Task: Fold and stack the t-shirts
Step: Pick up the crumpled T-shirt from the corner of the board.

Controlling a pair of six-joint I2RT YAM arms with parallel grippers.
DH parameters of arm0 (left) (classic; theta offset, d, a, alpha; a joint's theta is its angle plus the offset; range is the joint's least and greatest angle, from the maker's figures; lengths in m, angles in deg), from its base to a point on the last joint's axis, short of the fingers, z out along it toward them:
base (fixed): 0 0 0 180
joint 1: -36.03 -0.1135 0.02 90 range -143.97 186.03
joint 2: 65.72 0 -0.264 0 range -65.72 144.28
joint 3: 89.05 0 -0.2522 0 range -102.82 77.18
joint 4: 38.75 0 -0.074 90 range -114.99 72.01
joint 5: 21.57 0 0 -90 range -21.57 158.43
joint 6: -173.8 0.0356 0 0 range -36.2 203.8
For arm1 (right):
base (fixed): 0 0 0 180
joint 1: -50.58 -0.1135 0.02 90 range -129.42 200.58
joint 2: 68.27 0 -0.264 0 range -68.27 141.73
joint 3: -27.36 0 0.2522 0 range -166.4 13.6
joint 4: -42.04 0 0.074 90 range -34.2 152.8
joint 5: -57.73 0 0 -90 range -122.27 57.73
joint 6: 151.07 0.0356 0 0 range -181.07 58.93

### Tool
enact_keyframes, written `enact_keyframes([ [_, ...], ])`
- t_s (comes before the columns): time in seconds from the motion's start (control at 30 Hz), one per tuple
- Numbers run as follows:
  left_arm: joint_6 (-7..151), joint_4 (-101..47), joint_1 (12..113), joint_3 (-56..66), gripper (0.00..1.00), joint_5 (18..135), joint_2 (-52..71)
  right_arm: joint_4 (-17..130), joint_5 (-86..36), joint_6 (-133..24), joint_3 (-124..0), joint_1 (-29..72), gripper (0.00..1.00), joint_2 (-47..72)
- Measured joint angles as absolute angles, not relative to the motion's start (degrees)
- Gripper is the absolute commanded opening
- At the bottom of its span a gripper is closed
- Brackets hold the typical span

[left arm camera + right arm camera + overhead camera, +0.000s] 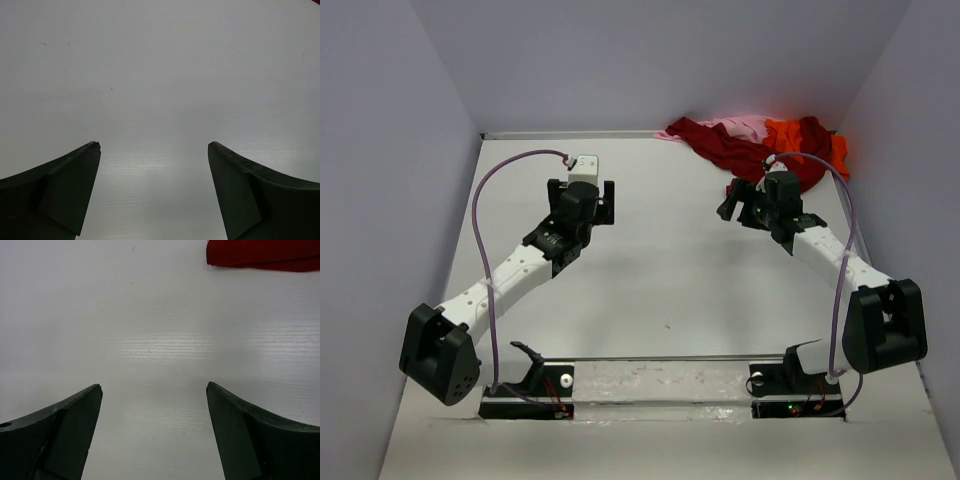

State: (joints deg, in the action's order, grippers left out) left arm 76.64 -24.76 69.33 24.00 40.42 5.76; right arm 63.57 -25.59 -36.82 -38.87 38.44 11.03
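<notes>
**Item:** three shirts in one crumpled heap at the desk (650, 260) corner, 1 o'clock in the top view.
**Parts:** red shirt (720, 148) reaches nearest the arms; pink shirt (745, 127) and orange shirt (788, 133) are tangled with it. None is folded.
**Handling (judged):** light, limp, unbreakable. The layers will likely drag along together.
**Suggested hold:** the red edge, at 1 o'clock in the right wrist view.
**Left jaws:** spread, empty, over bare desk.
**Right jaws:** spread, empty, near the red but not touching it.

I count three soft cloth shirts on my white worktop (660, 285): one dark red t-shirt (720, 148), one bright orange t-shirt (786, 131), one pale pink t-shirt (745, 125). My dark claws number two: left claw (154, 147) and right claw (154, 387).
</notes>
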Motion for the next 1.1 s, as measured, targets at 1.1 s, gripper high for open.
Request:
enact_keyframes([
  [1.1, 76.2, -24.26, 69.33, 24.0, 0.99, 40.88, 2.46, 82.82, -52.36, -36.04, -86.45, 38.13, 0.88, 58.05],
])
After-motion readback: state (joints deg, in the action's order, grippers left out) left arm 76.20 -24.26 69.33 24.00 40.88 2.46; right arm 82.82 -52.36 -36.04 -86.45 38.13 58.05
